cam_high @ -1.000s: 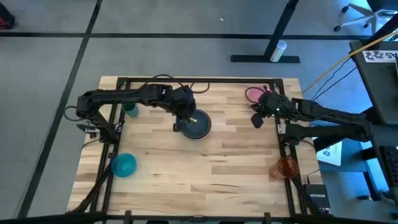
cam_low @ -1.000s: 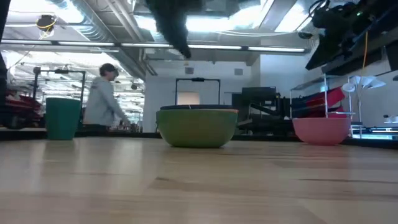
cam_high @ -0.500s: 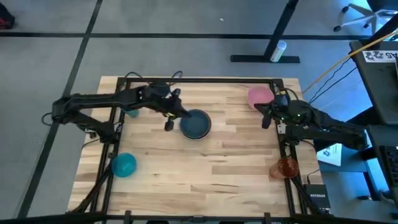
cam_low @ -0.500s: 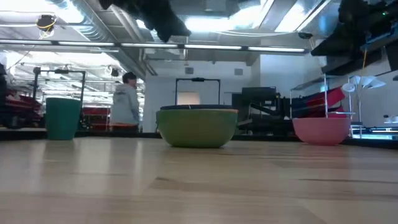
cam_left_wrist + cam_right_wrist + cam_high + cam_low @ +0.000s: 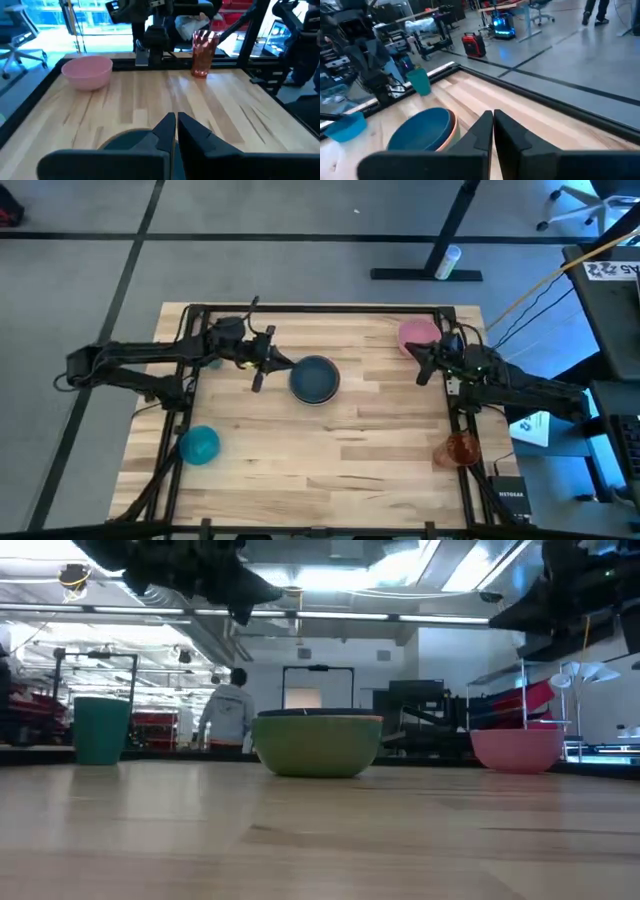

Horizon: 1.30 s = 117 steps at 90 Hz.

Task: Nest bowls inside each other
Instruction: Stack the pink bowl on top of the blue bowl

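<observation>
Sitting upright, rim up, the dark blue bowl [image 5: 315, 379] beside left hand [image 5: 258, 377], fingers together.

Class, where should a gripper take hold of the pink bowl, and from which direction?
Probably the rim, from above. The pink bowl stands upright and open near the right gripper, and its sides curve, so one finger inside and one outside the thin wall looks surest.

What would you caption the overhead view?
Two robot arms flank a dark blue bowl; pink bowl far right.
</observation>
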Motion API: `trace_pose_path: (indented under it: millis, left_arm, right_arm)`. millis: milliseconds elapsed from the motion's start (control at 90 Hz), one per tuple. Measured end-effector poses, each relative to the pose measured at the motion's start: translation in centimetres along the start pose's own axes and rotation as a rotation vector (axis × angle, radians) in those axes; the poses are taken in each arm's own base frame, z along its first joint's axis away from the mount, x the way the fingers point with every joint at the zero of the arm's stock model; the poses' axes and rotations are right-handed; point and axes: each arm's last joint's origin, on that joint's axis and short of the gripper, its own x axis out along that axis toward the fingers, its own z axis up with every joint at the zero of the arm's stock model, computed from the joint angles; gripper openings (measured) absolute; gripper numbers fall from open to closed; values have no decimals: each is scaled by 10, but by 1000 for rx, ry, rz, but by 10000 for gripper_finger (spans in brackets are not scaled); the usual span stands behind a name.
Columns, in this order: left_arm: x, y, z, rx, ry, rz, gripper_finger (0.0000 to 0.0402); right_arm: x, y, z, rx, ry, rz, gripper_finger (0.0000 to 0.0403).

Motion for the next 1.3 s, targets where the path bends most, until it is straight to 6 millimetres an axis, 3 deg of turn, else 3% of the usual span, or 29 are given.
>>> trace_pose_path:
  millis: [233, 444, 600, 922, 1300]
  left_arm:
    - [-6, 5, -17, -46, -44, -5, 0]
    - [-8, 9, -20, -37, -46, 15, 0]
    - [-11, 15, -21, -48, -50, -1, 0]
    - [-13, 19, -22, -59, -43, 1, 0]
    - [-13, 18, -26, -82, -1, -4, 0]
  right_arm:
    - [7, 5, 13, -8, 178, -126, 0]
    - [20, 1, 24, -31, 421, -360, 0]
    - [41, -3, 16, -41, 552, -400, 15]
    - [68, -16, 10, -63, 720, -451, 108]
    - [90, -34, -6, -102, 876, -499, 115]
